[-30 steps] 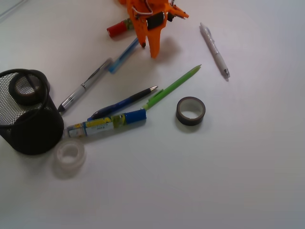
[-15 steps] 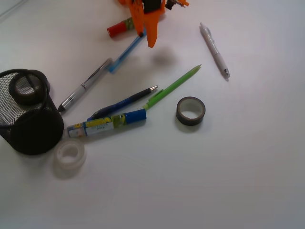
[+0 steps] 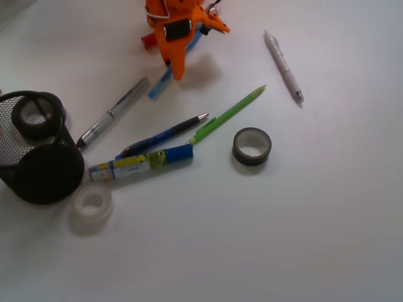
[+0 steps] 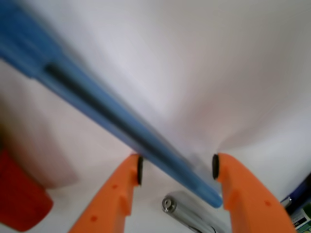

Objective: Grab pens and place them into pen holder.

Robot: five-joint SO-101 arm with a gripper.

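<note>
My orange gripper (image 3: 173, 69) is at the back of the table, open, straddling the light blue pen (image 3: 160, 85). In the wrist view the light blue pen (image 4: 121, 131) runs slantwise between the two pads of the gripper (image 4: 177, 167), close to the left pad and with a gap on the right. The silver-and-black pen (image 3: 113, 112) lies just left of it. The dark blue pen (image 3: 164, 135) and green pen (image 3: 230, 114) lie mid-table, the white pen (image 3: 283, 66) at the back right. The black mesh pen holder (image 3: 38, 170) stands at the left edge.
A dark tape roll (image 3: 34, 118) sits in the holder's mouth. A thick blue-capped marker (image 3: 141, 162) lies below the dark blue pen. A red marker (image 3: 148, 41) is behind the gripper. Another dark tape roll (image 3: 252, 146) and a clear one (image 3: 91, 204) lie on the table.
The gripper lifted, shifted left and came down over the light blue pen. The pen's near end has slid slightly to the right.
</note>
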